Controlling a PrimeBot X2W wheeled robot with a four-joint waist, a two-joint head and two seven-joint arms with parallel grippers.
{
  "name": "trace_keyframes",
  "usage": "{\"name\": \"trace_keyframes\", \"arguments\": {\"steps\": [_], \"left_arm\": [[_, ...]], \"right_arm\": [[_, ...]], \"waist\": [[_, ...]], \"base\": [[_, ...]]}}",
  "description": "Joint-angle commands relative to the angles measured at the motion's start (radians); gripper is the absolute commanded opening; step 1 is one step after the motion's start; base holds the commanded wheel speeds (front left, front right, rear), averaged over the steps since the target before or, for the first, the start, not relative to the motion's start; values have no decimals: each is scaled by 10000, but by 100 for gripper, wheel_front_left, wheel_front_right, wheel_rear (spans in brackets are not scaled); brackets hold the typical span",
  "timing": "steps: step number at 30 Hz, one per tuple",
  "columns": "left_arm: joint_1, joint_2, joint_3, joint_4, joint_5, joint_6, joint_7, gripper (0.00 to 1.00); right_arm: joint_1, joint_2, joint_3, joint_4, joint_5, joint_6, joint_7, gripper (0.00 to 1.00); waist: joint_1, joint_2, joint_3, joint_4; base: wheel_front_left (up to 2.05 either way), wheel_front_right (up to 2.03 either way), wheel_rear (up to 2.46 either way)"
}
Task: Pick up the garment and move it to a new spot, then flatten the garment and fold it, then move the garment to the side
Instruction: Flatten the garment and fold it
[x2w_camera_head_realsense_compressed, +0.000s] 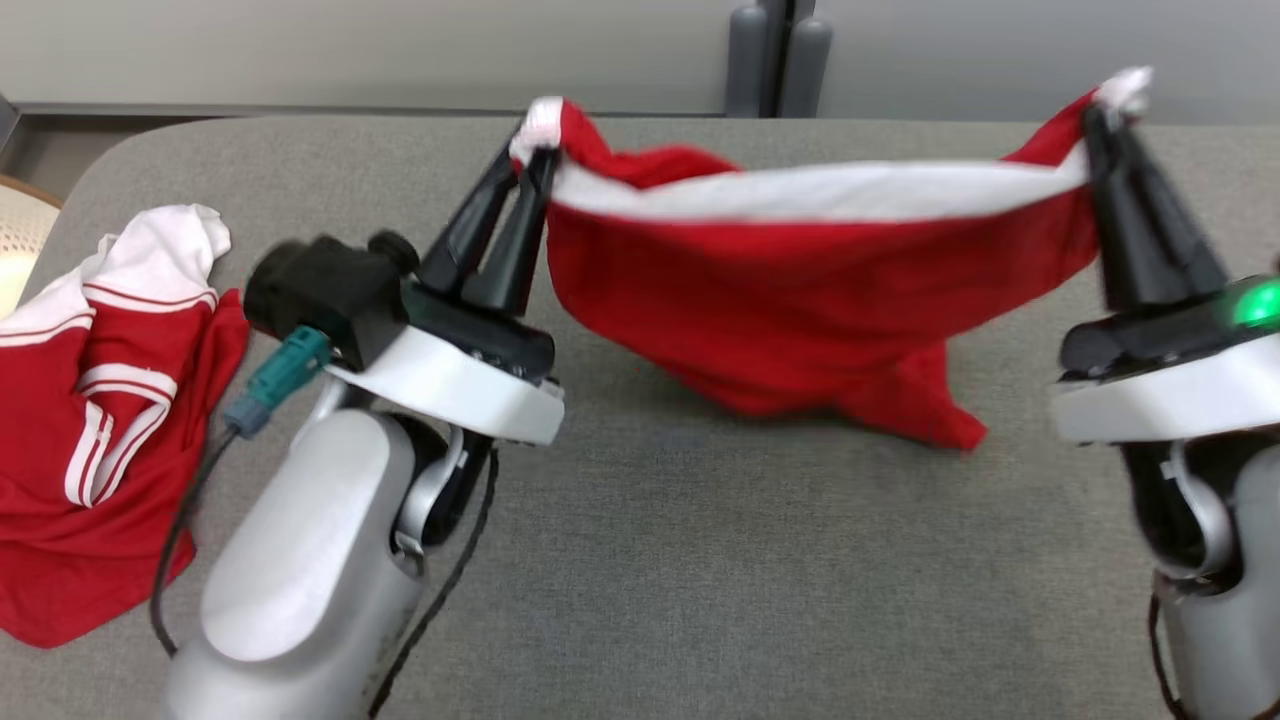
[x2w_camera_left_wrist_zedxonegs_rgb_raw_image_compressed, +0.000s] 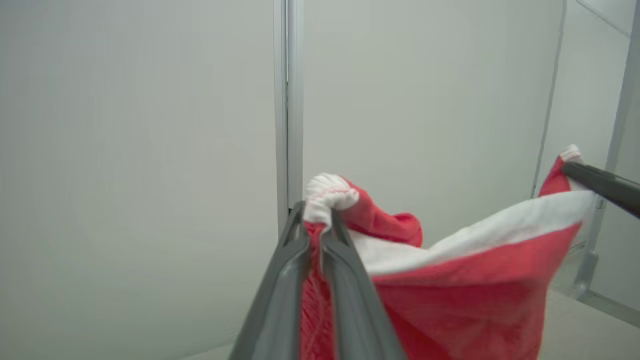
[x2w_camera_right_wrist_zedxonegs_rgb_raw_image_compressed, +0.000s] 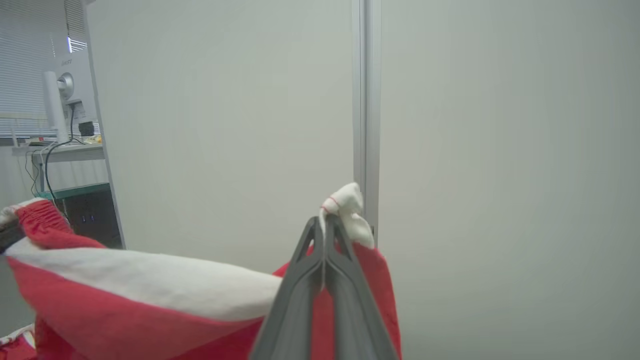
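A red garment (x2w_camera_head_realsense_compressed: 790, 300) with a white band along its top edge hangs stretched in the air between my two grippers, above the grey table (x2w_camera_head_realsense_compressed: 700, 580). My left gripper (x2w_camera_head_realsense_compressed: 535, 150) is shut on its left top corner, and the bunched white cloth pokes out past the fingertips (x2w_camera_left_wrist_zedxonegs_rgb_raw_image_compressed: 332, 225). My right gripper (x2w_camera_head_realsense_compressed: 1105, 125) is shut on the right top corner, seen up close in the right wrist view (x2w_camera_right_wrist_zedxonegs_rgb_raw_image_compressed: 324, 222). The garment's (x2w_camera_left_wrist_zedxonegs_rgb_raw_image_compressed: 450, 280) lower end droops to a point just above the table surface. In the right wrist view the garment (x2w_camera_right_wrist_zedxonegs_rgb_raw_image_compressed: 125, 300) spreads to the left.
A second red garment with white stripes (x2w_camera_head_realsense_compressed: 90, 420) lies crumpled at the table's left edge, beside my left forearm. A pale wall with a vertical metal strip (x2w_camera_left_wrist_zedxonegs_rgb_raw_image_compressed: 287, 100) stands behind the table. A desk with a monitor (x2w_camera_right_wrist_zedxonegs_rgb_raw_image_compressed: 65, 100) shows far off.
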Motion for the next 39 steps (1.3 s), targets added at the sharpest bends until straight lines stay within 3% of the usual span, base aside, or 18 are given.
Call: {"name": "trace_keyframes", "arguments": {"steps": [1,6,10,17,25,31,32,39], "left_arm": [[-207,81,90,-231,64,101,44,0],[-532,429,502,-1622,136,667,764,0],[-412,610,747,-2086,-37,866,1089,0],[-1270,496,848,-1452,-661,315,1291,0],[-4283,-149,1097,1816,-1203,-534,379,0],[-6432,-468,1354,4539,-1289,-795,-552,0],[-6432,-468,1354,4539,-1289,-795,-552,0],[-6464,-690,1574,6894,-960,-975,-733,0]], "right_arm": [[-104,-2,-148,-186,-114,-3,-91,0],[-154,372,-1138,-1176,-588,-3,242,0],[1,532,-1414,-1348,-589,-5,499,0],[-737,596,-1520,-911,-333,-11,611,0],[-4145,166,-1102,1405,45,-11,188,0],[-6830,310,-271,4067,164,-11,-728,0],[-6830,310,-271,4067,164,-11,-728,0],[-7700,799,880,7543,456,-5,-1893,0]], "waist": [[0,0,-177,-104],[0,0,-375,-326],[0,0,-284,-452],[0,0,281,-564],[0,0,912,-585],[0,0,1027,-668],[0,0,1027,-668],[0,0,1287,-735]], "base": [[0,0,0],[0,0,0],[0,0,0],[0,0,0],[0,0,0],[0,0,0],[0,0,0],[0,0,0]]}}
